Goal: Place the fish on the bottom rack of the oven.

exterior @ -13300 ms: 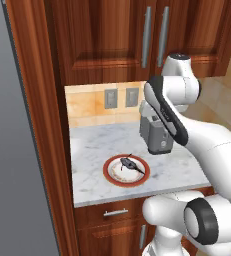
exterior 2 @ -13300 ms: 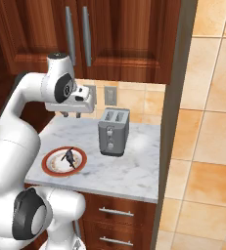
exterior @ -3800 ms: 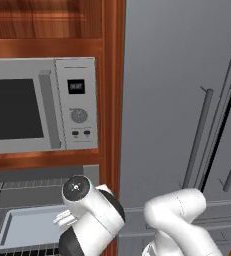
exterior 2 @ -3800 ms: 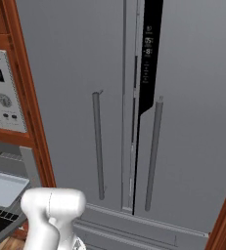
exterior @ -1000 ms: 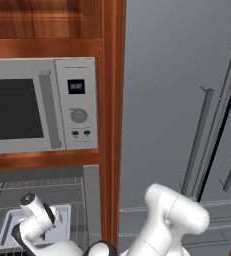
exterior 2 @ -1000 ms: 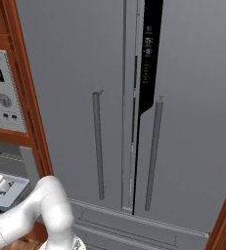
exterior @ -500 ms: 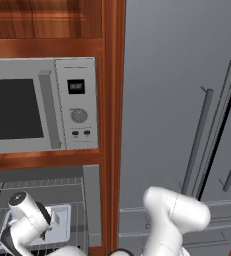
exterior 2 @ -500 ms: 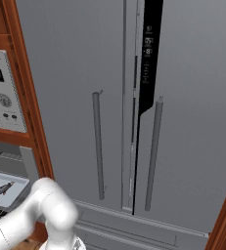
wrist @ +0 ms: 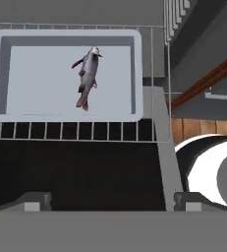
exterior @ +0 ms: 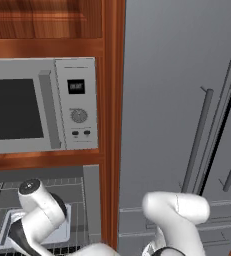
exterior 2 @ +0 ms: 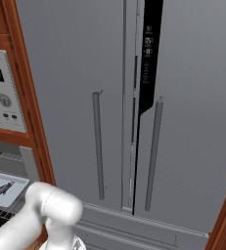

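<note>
Grey fish now released, pincer withdrawn.

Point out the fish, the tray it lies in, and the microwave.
fish point(wrist: 87, 77): hand view, mid-body.
tray point(wrist: 137, 74): hand view, right rim.
microwave point(exterior: 76, 105): left base view, control panel.

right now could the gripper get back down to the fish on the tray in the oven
Probably yes. In the hand view the fish lies uncovered on the pale tray, which sits on the wire rack. The open gripper looks straight at it, with nothing between.
</note>
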Tool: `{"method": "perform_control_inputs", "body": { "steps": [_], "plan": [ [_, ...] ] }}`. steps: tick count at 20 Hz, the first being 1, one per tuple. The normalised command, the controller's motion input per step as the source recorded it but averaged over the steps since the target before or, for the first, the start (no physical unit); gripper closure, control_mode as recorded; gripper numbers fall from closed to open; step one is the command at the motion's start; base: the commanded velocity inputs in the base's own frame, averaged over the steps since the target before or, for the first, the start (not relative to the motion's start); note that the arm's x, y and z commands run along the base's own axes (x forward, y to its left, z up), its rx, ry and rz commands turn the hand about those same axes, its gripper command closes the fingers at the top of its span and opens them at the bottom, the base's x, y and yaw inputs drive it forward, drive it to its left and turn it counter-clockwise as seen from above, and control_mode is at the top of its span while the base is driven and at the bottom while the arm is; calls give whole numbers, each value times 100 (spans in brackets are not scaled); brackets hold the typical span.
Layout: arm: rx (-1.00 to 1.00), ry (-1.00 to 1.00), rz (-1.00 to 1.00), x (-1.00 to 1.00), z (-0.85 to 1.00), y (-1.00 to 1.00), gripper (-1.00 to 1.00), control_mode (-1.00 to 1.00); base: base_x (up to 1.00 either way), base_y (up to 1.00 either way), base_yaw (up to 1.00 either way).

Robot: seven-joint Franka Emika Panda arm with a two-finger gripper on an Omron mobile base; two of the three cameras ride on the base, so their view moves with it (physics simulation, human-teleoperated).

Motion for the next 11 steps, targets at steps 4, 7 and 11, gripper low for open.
{"method": "perform_control_inputs", "body": {
  "steps": [4, 7, 11],
  "plan": [
    [8, -12, 0, -72, 100, -51, -100, -100, 0, 0, 0],
    [0, -15, 0, -80, 100, 0, -100, -100, 0, 0, 0],
    [-5, -16, 1, -78, 100, 0, -100, -100, 0, 0, 0]
  ]
}}
